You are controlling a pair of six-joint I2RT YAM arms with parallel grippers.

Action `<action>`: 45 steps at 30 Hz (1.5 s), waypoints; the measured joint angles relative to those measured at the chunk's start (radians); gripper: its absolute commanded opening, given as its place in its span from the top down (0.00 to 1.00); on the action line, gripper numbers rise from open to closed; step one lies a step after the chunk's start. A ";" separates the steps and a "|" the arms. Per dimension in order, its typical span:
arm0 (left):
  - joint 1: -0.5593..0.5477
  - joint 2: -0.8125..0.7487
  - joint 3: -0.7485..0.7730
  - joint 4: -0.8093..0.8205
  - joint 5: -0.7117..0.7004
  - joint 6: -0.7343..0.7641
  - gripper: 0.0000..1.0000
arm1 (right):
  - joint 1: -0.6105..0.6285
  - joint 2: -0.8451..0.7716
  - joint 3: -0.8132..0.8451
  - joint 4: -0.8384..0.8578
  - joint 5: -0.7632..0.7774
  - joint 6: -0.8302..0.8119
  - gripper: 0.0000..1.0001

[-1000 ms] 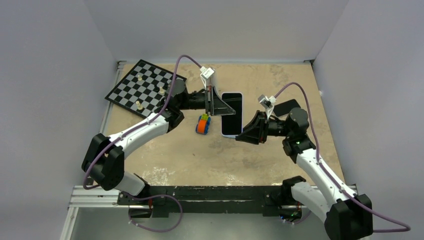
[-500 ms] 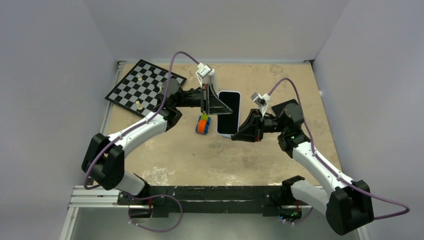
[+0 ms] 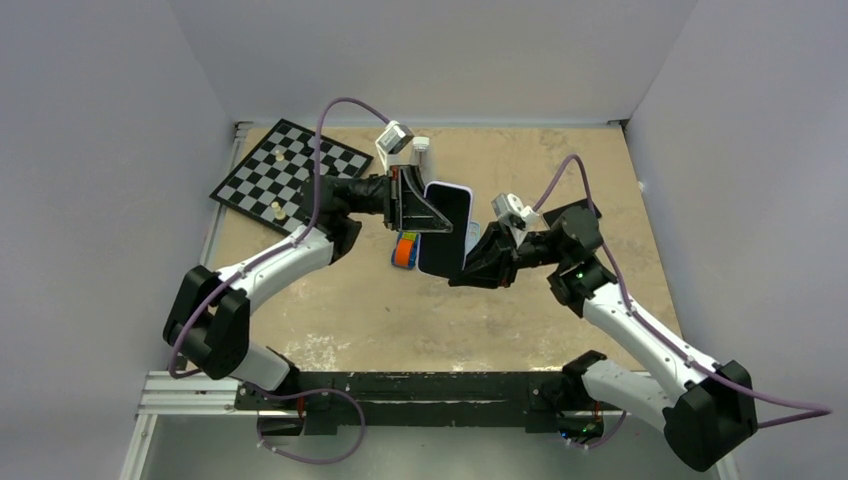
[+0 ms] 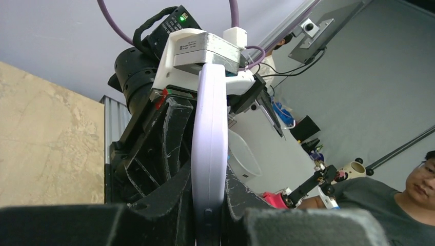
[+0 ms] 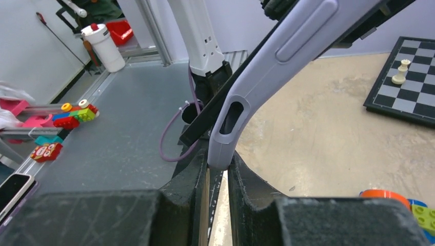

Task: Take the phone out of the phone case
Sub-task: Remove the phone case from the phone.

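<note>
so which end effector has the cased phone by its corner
The right end effector: it pinches a corner of the cased phone, beside an oval cutout. The left end effector clamps a long side edge instead.

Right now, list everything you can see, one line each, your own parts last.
phone case: one, lavender, held up over the table between both arms
phone: one, black screen, inside the case
chessboard: one, black and white, far left corner of the table
chess pieces: two showing, pale, on the board
toy: one, orange, blue and green, on the table beneath the phone
dark flat object: one, black, behind the right arm, partly hidden
table: one, mottled tan
left end effector: one, black, shut on the phone case at its left side
right end effector: one, black, shut on the phone case at its near corner
</note>
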 measured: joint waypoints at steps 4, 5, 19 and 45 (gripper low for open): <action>0.003 -0.028 -0.004 -0.023 -0.011 -0.002 1.00 | 0.019 0.007 0.068 -0.122 -0.003 -0.085 1.00; 0.004 -0.037 -0.005 -0.027 -0.017 0.000 1.00 | 0.023 0.010 0.089 -0.156 -0.002 -0.102 1.00; 0.030 -0.059 -0.077 -0.029 -0.245 0.103 1.00 | 0.151 -0.122 0.139 -0.513 0.658 -0.174 0.87; -0.102 -0.085 -0.217 -0.054 -0.827 0.259 1.00 | 0.108 -0.299 -0.228 -0.021 0.724 0.362 0.15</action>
